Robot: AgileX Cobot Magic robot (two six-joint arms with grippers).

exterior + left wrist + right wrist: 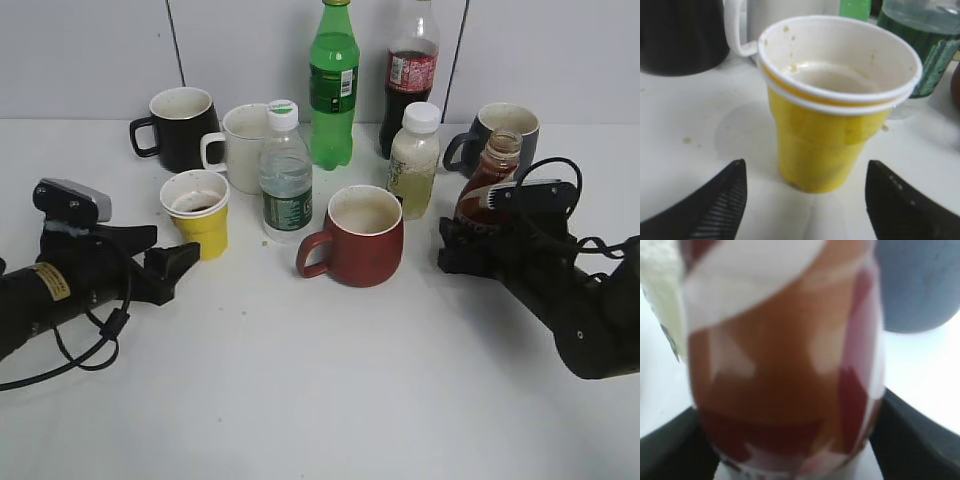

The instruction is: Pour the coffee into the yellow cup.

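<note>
On the white surface (330,400), the right claw (790,440) is open around the coffee bottle (488,185); the left claw (805,200), spread wide, flanks the yellow cup (832,110) to steady it.

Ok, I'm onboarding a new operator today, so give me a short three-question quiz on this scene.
1. True or false: the left end effector is closed on the yellow cup.
2. Multiple choice: the right end effector has its fingers on either side of the A) green bottle B) coffee bottle C) red-brown mug.
3. Fill in: the coffee bottle's cap is ___.

Key
1. False: its fingers stand apart, short of the cup.
2. B, though the blurred close-up does not settle whether they press it.
3. Off: the neck is open.
</note>
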